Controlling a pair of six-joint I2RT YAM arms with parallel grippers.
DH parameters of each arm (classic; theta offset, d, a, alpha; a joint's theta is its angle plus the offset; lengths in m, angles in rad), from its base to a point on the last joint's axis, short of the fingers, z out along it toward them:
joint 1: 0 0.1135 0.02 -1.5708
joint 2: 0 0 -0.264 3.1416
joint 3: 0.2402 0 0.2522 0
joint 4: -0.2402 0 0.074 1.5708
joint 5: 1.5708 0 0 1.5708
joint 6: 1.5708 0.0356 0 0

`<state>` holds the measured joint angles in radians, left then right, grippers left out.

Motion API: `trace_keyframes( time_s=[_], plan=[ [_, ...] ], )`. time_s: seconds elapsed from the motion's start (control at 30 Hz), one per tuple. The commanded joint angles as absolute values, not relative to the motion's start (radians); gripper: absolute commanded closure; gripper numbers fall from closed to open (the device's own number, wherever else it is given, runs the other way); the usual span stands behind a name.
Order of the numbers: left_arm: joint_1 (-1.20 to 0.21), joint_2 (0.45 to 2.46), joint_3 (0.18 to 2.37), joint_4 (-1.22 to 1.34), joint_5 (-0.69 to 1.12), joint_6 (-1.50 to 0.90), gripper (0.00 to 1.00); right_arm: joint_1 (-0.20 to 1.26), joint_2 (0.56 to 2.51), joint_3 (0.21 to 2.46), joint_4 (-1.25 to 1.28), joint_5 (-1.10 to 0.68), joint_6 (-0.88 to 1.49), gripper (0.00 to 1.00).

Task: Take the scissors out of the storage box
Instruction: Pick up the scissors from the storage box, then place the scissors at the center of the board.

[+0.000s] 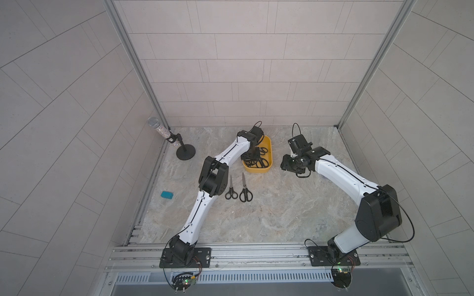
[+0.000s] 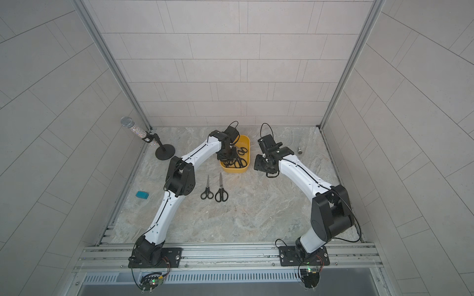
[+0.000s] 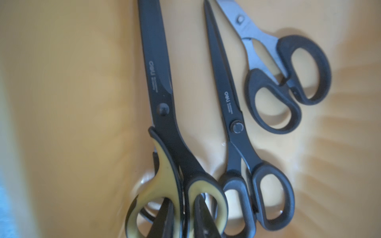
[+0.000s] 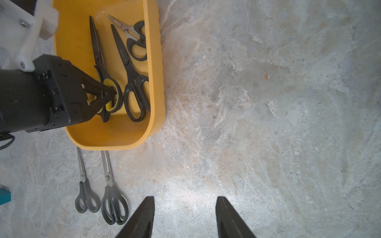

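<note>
**Both top views:** A mustard-yellow storage box (image 1: 257, 170) sits on a marbled tabletop (image 1: 282, 217). The left gripper (image 1: 250, 156) reaches down into the box. In front of the box, outside it, a small pair of scissors (image 1: 231, 189) and a larger pair (image 1: 245, 191) lie side by side.

**Left wrist view:** Inside the box lie the yellow-handled scissors (image 3: 162, 107), the black-bladed scissors (image 3: 233, 115) and the steel-bladed scissors (image 3: 266, 61). Pale letters reading "deli" are printed on both dark blades. The finer print beneath is too small to read. The left gripper's fingertips (image 3: 165, 216) are pressed together on the bridge between the yellow handle loops.

**Right wrist view:** The right gripper (image 4: 185, 198) hangs beside the box, jaws spread and empty. The left gripper pinches the yellow handle. A fourth pair may lie under the yellow-handled scissors, but the overlap makes that unsure.

**The step in hand:** The lift looks best done slowly and straight up. Held at the handle end, the long blade will likely droop. It should clear the box wall and the neighbouring pair before the arm moves toward the two pairs outside.
</note>
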<state>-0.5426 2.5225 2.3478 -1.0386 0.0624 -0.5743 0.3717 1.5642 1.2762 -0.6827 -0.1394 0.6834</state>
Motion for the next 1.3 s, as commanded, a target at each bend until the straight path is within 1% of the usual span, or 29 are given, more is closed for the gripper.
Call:
trace_keyframes(
  time_s=[0.0,0.27,0.37,0.5,0.7,0.97,1.27],
  plan=[
    [-0.562,2.409,2.371,-1.068,0.032,-0.53,1.0,0.368,1.571,1.307,-0.701,-0.127,0.67,0.47],
    [-0.583,2.299,2.308,-1.071,0.035,-0.528,1.0,0.357,1.564,1.319,-0.704,-0.113,0.663,0.47],
    [-0.604,2.244,2.252,-1.069,0.045,-0.525,1.0,0.34,1.553,1.322,-0.709,-0.1,0.661,0.47],
    [-0.655,2.124,2.086,-1.037,0.023,-0.531,1.0,0.292,1.53,1.322,-0.711,-0.076,0.663,0.47],
    [-0.696,1.948,1.781,-0.905,0.075,-0.611,1.0,0.249,1.522,1.325,-0.734,-0.046,0.666,0.47],
    [-0.784,1.815,1.596,-0.872,0.114,-0.62,1.0,0.247,1.507,1.301,-0.738,-0.047,0.676,0.47],
    [-0.837,1.663,1.356,-0.862,0.251,-0.623,1.0,0.258,1.449,1.253,-0.721,-0.026,0.684,0.47]
  ],
)
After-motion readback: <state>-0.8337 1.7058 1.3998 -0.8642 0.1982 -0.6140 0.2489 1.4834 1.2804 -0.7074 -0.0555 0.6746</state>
